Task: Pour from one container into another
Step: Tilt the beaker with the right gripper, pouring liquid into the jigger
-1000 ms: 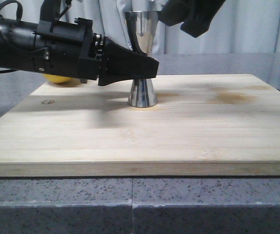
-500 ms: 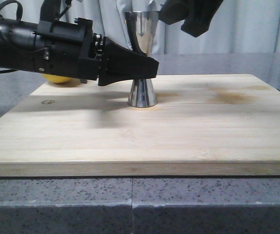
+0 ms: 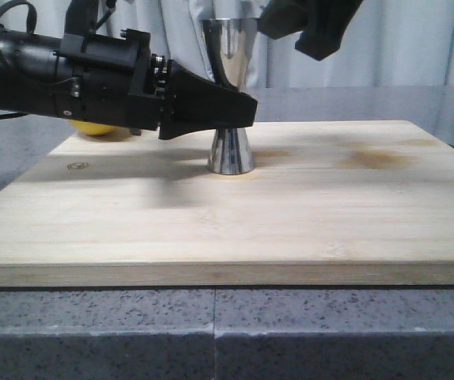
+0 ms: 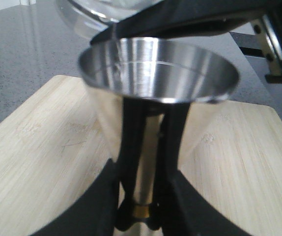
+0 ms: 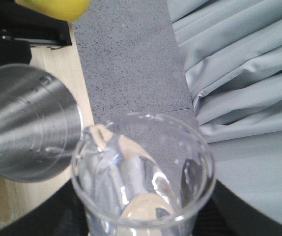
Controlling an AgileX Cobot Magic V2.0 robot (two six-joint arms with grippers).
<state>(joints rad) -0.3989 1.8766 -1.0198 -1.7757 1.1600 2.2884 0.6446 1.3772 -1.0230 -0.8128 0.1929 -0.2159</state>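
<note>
We see our left arm point(image 3: 53, 75) as a matte black cylinder, with thin black cables looping over its rear end and a row of small silvery screws where the blocky wrist housing meets the left hand point(image 3: 239, 111), whose black fingers taper to a wedge. Our right hand point(image 3: 310, 24) shows only as an angular black casing.

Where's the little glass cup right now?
The glass beaker is up in the right tool, tilted with its lip at the rim of the steel jigger, which stands on the wooden board.
</note>
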